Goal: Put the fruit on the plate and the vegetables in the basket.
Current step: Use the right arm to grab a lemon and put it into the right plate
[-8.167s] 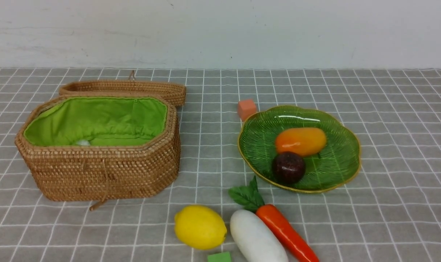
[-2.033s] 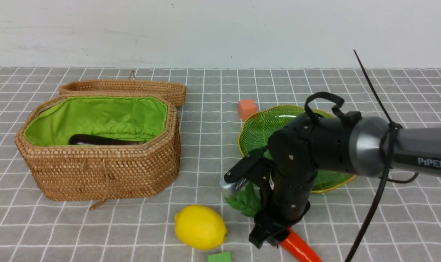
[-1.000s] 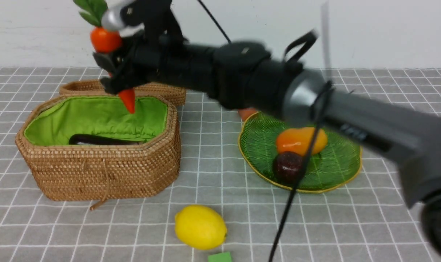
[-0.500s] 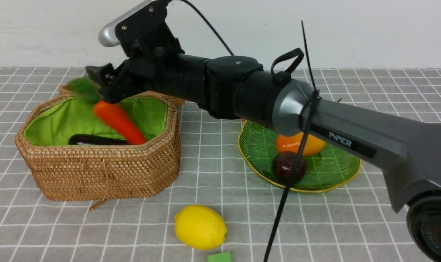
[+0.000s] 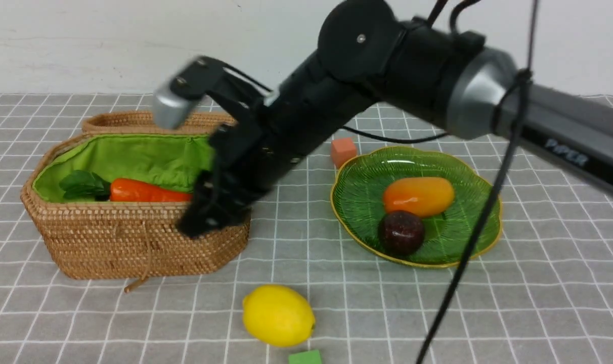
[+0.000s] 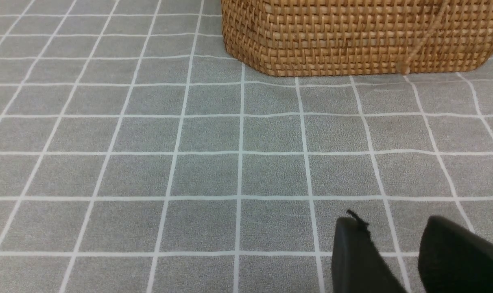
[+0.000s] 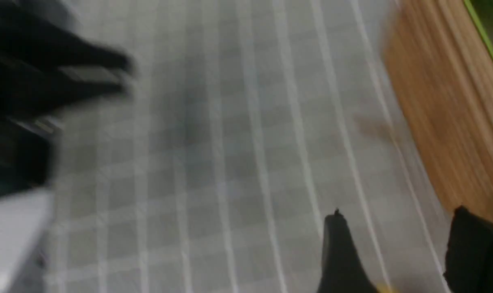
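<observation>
Orange cube [image 5: 343, 151] behind plate [image 5: 468, 237]; green cube [image 5: 305, 357] beside lemon [image 5: 278, 315].

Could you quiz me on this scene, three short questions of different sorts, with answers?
1. True or false: the lemon already lies on the plate.
2. Which vegetable shows inside the basket? A) carrot B) cucumber C) corn
3. Fill in: two fruits lie on the plate, the mango and the dark ____ ball.

Key: 1 false, it sits on the cloth in front. 2 A, the carrot. 3 maroon.
</observation>
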Robot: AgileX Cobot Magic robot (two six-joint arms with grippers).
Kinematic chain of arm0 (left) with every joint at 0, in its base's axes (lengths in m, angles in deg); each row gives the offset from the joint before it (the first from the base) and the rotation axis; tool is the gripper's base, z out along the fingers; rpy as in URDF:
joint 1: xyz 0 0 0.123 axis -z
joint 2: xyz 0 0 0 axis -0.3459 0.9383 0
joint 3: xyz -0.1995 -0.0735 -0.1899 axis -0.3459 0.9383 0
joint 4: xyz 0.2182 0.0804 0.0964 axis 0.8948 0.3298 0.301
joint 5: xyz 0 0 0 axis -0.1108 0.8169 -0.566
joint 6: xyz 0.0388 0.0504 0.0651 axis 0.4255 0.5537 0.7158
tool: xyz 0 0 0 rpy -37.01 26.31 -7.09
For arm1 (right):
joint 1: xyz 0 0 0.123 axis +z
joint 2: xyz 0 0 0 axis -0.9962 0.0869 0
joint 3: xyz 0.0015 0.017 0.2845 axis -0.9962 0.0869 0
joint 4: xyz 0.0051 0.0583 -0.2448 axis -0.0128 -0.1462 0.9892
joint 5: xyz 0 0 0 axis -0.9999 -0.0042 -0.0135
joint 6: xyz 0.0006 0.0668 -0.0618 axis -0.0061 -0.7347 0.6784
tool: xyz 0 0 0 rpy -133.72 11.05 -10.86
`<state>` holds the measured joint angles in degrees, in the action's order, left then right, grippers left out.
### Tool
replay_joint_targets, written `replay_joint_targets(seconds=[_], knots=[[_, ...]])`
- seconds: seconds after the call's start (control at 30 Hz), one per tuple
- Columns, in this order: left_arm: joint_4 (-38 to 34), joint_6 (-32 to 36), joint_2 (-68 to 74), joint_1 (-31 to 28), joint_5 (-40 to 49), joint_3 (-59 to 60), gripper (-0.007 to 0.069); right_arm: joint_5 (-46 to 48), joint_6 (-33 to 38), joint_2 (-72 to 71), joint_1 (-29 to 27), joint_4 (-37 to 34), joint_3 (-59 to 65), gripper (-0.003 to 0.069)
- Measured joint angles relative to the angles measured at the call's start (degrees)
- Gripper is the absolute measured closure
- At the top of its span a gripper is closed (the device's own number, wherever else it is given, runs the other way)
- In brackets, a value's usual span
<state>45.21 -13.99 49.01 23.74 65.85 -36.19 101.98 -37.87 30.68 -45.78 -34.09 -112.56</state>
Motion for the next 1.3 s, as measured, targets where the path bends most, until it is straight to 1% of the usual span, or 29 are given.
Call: replay_joint_targets(seconds=[0.03,0.07,0.1,0.13,0.17,0.2,0.23,0.27,0.3,0.33,0.37,0.47,0.53,0.63,0.73,0.93,0.97,1.13,1.23,1.3], knots=[[0.00,0.00,0.00,0.00,0.00,0.00,0.0387,0.36,-1.54,-0.08,-0.06,1.74,0.17,0.0260],[0.00,0.00,0.00,0.00,0.00,0.00,0.0387,1.08,-4.40,-0.39,-0.18,5.38,1.23,0.0239],[0.00,0.00,0.00,0.00,0.00,0.00,0.0387,1.33,-5.50,-0.47,-0.25,7.08,1.98,0.0221],[0.00,0.00,0.00,0.00,0.00,0.00,0.0387,1.36,-6.70,-0.51,-0.37,9.19,3.39,0.0186],[0.00,0.00,0.00,0.00,0.00,0.00,0.0386,0.89,-7.31,-0.51,-0.43,10.70,5.28,0.0131],[0.00,0.00,0.00,0.00,0.00,0.00,0.0386,0.43,-7.38,-0.41,-0.36,11.16,6.92,0.0097],[0.00,0.00,0.00,0.00,0.00,0.00,0.0386,-0.94,-7.25,-0.41,-0.14,11.75,8.80,0.0040],[0.00,0.00,0.00,0.00,0.00,0.00,0.0386,-2.13,-6.84,-0.35,0.14,11.98,10.02,0.0015],[0.00,0.00,0.00,0.00,0.00,0.00,0.0386,-2.42,-6.71,-0.35,0.20,12.04,10.32,0.0011],[0.00,0.00,0.00,0.00,0.00,0.00,0.0386,-4.76,-5.77,-0.35,0.75,12.23,12.33,-0.0011],[0.00,0.00,0.00,0.00,0.00,0.00,0.0386,-6.98,-5.02,-0.35,1.48,12.38,14.24,-0.0017],[0.00,0.00,0.00,0.00,0.00,0.00,0.0386,-11.61,-3.47,0.08,2.68,12.96,17.07,-0.0017],[0.00,0.00,0.00,0.00,0.00,0.00,0.0386,-13.10,-2.67,1.49,3.08,13.08,18.19,-0.0010],[0.00,0.00,0.00,0.00,0.00,0.00,0.0386,-13.11,-2.02,3.06,3.10,13.18,18.40,0.0011],[0.00,0.00,0.00,0.00,0.00,0.00,0.0386,-12.93,-1.83,3.77,3.10,13.02,18.47,0.0068],[0.00,0.00,0.00,0.00,0.00,0.00,0.0386,-12.34,-1.83,3.54,2.64,12.40,18.26,0.0068],[0.00,0.00,0.00,0.00,0.00,0.00,0.0386,-11.83,-2.48,3.25,1.84,11.21,17.44,0.0068],[0.00,0.00,0.00,0.00,0.00,0.00,0.0386,-11.90,-7.22,1.77,-1.20,10.71,13.60,0.0068],[0.00,0.00,0.00,0.00,0.00,0.00,0.0386,-14.07,-13.59,0.57,-6.36,10.38,9.67,0.0068],[0.00,0.00,0.00,0.00,0.00,0.00,0.0386,-15.14,-15.45,0.44,-7.99,10.41,8.91,0.0068]])
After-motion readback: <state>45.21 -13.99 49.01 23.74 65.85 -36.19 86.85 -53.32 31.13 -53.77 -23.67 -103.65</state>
